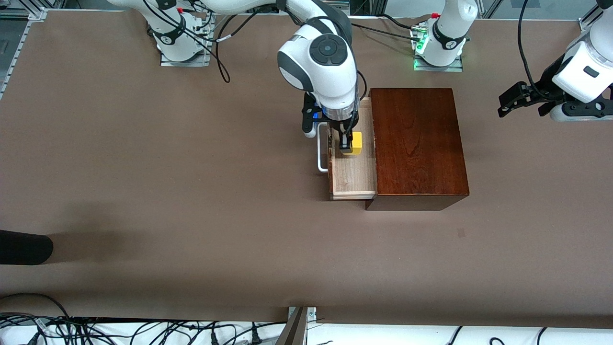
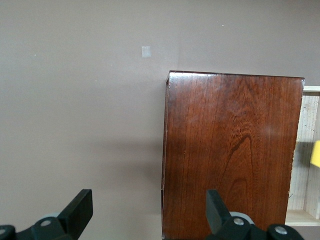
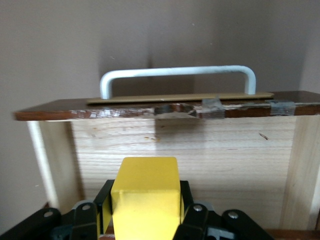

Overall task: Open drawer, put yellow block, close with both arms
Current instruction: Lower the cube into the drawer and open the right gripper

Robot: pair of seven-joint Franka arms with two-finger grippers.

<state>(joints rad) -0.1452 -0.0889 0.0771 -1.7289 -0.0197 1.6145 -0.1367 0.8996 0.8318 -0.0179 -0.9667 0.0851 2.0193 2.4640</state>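
The dark-brown wooden box [image 1: 416, 143] stands mid-table with its drawer [image 1: 353, 177] pulled out toward the right arm's end, its white bar handle [image 1: 322, 163] outermost. My right gripper [image 1: 348, 143] is over the open drawer and shut on the yellow block [image 1: 356, 143]. In the right wrist view the yellow block [image 3: 146, 200] sits between the fingers, with the drawer's pale floor [image 3: 200, 150] and white handle [image 3: 177, 72] past it. My left gripper [image 1: 515, 98] is open and empty, waiting above the table at the left arm's end; in its wrist view the gripper [image 2: 150, 210] looks down on the box [image 2: 230, 150].
The green-lit left arm base [image 1: 438, 48] stands close to the box, farther from the front camera. A dark object [image 1: 24, 247] lies at the table's edge at the right arm's end. Cables [image 1: 143, 330] run along the front edge.
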